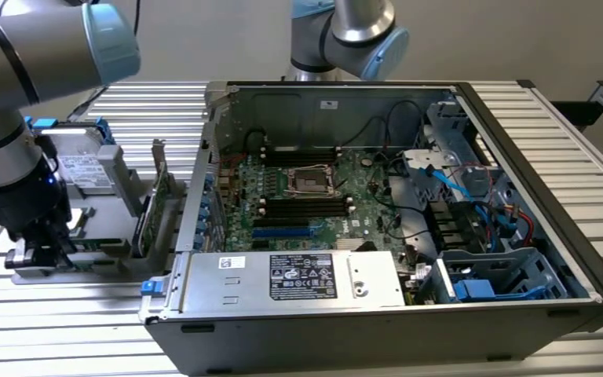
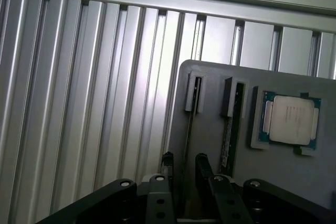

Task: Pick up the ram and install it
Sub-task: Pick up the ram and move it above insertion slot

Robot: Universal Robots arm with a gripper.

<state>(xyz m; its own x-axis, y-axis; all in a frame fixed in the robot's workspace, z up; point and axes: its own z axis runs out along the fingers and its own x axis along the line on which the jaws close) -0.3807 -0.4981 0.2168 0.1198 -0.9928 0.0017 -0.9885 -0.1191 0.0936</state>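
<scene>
Wrist view gives the closest look at the gripper [image 2: 184, 162]: its two dark fingers [image 2: 202, 166] stand partly open and hold nothing. The ram [image 2: 188, 129] stands on its edge in a slot of the grey tray [image 2: 212, 129]. Its near end lies in the gap between the fingers, and I see no contact with either one. Just beside it a second stick [image 2: 230, 135] stands in its own slot, and a processor chip [image 2: 291, 120] lies flat in a recess of the same tray. In the exterior view the gripper hangs low over this tray at the exterior view's left, on the slatted aluminium table [image 1: 40, 338]. An expansion card [image 1: 157, 206] stands upright between the gripper and the open computer case [image 1: 385, 338].
</scene>
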